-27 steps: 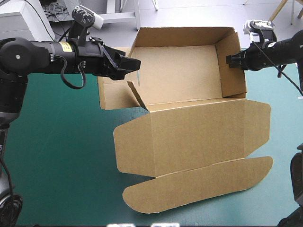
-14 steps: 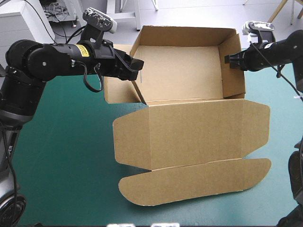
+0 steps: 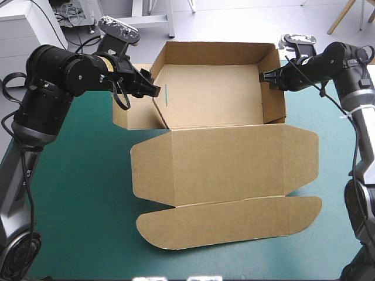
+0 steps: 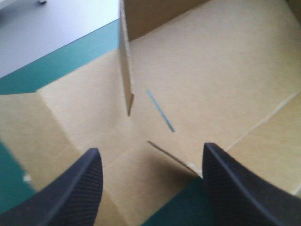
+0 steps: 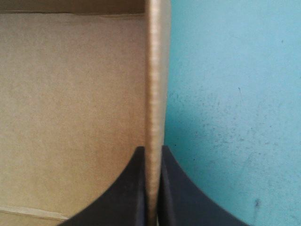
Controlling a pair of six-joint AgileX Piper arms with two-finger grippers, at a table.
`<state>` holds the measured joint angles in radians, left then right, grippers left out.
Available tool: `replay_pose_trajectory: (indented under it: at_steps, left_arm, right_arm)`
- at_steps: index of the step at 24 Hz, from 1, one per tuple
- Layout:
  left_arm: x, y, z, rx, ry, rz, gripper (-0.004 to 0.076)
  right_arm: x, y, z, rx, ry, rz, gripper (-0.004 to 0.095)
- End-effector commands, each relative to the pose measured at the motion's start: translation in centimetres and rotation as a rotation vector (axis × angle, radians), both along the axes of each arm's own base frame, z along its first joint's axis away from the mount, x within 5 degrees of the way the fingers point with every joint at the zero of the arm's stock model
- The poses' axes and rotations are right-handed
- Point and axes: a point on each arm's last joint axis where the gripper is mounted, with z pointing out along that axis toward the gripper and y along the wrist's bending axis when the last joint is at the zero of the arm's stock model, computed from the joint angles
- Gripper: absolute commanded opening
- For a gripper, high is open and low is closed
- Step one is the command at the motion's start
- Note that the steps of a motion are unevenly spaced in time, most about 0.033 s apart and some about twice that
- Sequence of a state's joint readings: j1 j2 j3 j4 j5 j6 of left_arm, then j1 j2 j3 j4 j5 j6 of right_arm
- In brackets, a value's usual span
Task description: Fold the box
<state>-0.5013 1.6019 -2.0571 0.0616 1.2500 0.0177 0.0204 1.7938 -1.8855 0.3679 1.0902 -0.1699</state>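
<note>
From where I stand, the brown box sits on the far half of the table, on the teal-green cover. It is an open tray. Its far wall and right wall stand up, and its lid lies flat toward the near edge, ending in a long rounded tongue.

On the tray's left side a side panel lies folded outward on the cover. A narrow flap stands upright at that corner.

The left gripper hangs at the tray's far left corner. In the left wrist view its gripper has its black fingers spread wide, holding nothing. The box's floor lies ahead of them and between them. The upright flap rises edge-on ahead of the gap, and a thin slot in the floor shows teal-green beside it. Whether the fingertips touch the board I cannot quite tell, as that view is soft there.

The right gripper reaches in from the right to the top of the right wall, near its far end. The right wrist view looks down along that wall. There the gripper has its two fingers pressed nearly together, pinching the wall's edge between them. The tray's brown inside lies on one side of the wall, and bare teal-green cover on the other.
</note>
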Motion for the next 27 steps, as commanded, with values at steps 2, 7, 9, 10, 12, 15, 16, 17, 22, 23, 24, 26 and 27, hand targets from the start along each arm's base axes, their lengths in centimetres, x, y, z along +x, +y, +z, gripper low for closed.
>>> replay_pose_trajectory:
  at_steps: [2, 7, 9, 10, 12, 15, 16, 17, 22, 23, 24, 26, 27]
  left_arm:
    - [-1.6, 2.8, 2.5, 0.116, -0.119, 0.141, 0.0438]
    - [-2.9, 6.1, 4.4, 0.152, -0.205, 0.271, 0.0438]
    - [-3.3, 7.7, 5.0, 0.152, -0.223, 0.323, 0.0438]
    - [-3.5, 8.8, 5.2, 0.153, -0.231, 0.361, 0.0438]
    - [-3.6, 11.0, 5.6, 0.153, -0.237, 0.443, 0.0438]
    - [-3.6, 14.9, 5.6, 0.137, -0.216, 0.573, 0.0438]
    - [-3.4, 17.0, 5.1, 0.088, -0.174, 0.619, 0.0438]
    - [-3.2, 17.8, 4.7, 0.064, -0.153, 0.630, 0.0438]
    - [-0.6, 22.5, -1.9, -0.149, 0.037, 0.609, 0.0438]
    - [-0.3, 22.5, -2.5, -0.177, 0.037, 0.589, 0.0438]
    - [0.5, 22.4, -4.1, -0.251, 0.044, 0.542, 0.0438]
    - [1.4, 22.1, -6.8, -0.328, 0.098, 0.495, 0.0438]
    - [1.8, 21.9, -8.1, -0.356, 0.136, 0.463, 0.0438]
  right_arm:
    - [-1.0, 0.2, 3.0, 0.061, -0.110, -0.021, -0.0007]
    - [-1.0, 0.2, 3.0, 0.059, -0.104, -0.017, -0.0008]
    - [-1.1, 0.2, 2.9, 0.055, -0.100, -0.004, -0.0010]
    - [-1.2, 0.3, 2.9, 0.057, -0.095, 0.011, -0.0014]
    - [-1.3, 0.3, 2.9, 0.060, -0.083, 0.029, -0.0014]
    - [-1.4, 0.2, 2.9, 0.086, -0.075, 0.050, -0.0014]
    - [-1.6, -0.1, 3.1, 0.128, -0.073, 0.077, -0.0014]
    - [-1.6, -0.1, 3.2, 0.151, -0.075, 0.094, -0.0014]
    - [-2.6, -1.6, 4.7, 0.298, -0.124, 0.168, -0.0014]
    - [-2.6, -1.7, 4.8, 0.301, -0.128, 0.169, -0.0014]
    - [-2.7, -1.6, 4.9, 0.308, -0.129, 0.172, -0.0014]
    - [-2.8, -1.4, 5.2, 0.334, -0.141, 0.186, -0.0013]
    - [-2.8, -1.3, 5.4, 0.350, -0.150, 0.192, -0.0014]
